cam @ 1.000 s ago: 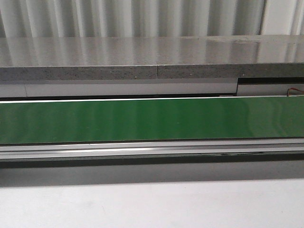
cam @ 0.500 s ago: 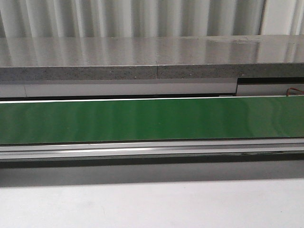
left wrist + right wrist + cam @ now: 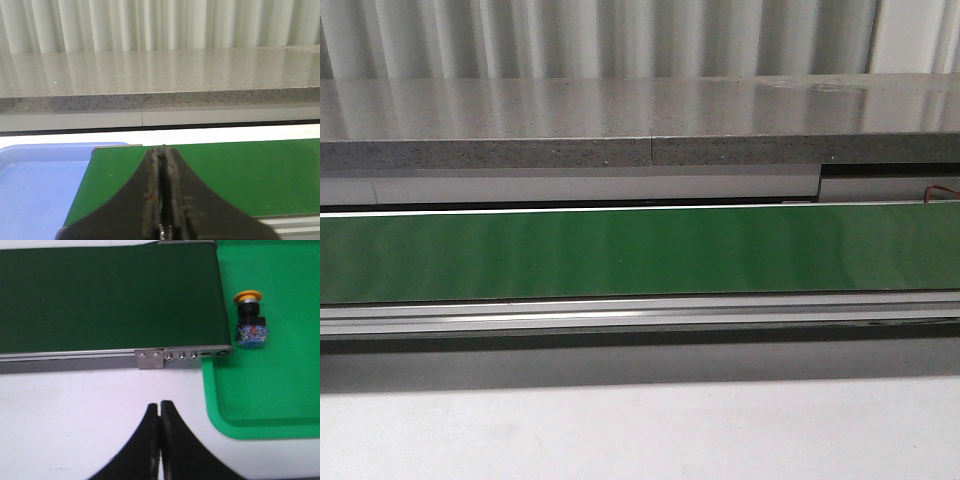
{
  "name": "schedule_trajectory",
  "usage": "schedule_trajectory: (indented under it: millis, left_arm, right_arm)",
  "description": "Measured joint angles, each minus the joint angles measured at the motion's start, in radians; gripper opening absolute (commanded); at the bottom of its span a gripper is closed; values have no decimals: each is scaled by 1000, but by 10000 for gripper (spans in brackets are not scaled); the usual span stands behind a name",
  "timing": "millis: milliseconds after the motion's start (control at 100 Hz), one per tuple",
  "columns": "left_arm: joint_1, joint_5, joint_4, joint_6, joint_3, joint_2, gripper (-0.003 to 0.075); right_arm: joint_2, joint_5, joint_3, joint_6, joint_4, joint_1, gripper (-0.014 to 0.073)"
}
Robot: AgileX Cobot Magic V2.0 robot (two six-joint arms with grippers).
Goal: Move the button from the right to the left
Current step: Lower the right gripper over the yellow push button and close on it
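Note:
The button (image 3: 249,319), with a yellow-orange head, black collar and blue contact block, lies on its side in a green tray (image 3: 280,390), just past the end of the green conveyor belt (image 3: 105,295). My right gripper (image 3: 159,404) is shut and empty over the white table, short of the belt's end and apart from the button. My left gripper (image 3: 162,148) is shut and empty above the other end of the belt (image 3: 240,170), next to a blue tray (image 3: 35,190). Neither gripper nor the button shows in the front view.
The belt (image 3: 640,250) runs across the front view, with a metal rail (image 3: 640,315) before it and a grey stone ledge (image 3: 640,120) behind. The belt's metal end bracket (image 3: 185,355) lies between my right gripper and the button. White table (image 3: 640,430) lies nearest.

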Motion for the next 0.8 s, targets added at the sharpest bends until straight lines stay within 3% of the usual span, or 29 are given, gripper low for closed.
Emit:
schedule_trajectory:
  millis: [110,180,250,390,460,800]
  left_arm:
    - [0,0,0,0,0,0,-20]
    - [0,0,0,0,0,0,-20]
    - [0,0,0,0,0,0,-20]
    - [0,0,0,0,0,0,-20]
    - [0,0,0,0,0,0,-20]
    - [0,0,0,0,0,0,-20]
  right_arm:
    - [82,0,-16,0,0,0,-51]
    - [133,8,-29,0,1,0,7]
    - [185,14,-43,0,1,0,115]
    - [276,32,-77,0,2,0,437]
    - [310,45,-95,0,2,0,538]
    - [425,70,-201,0,-10,-12,539]
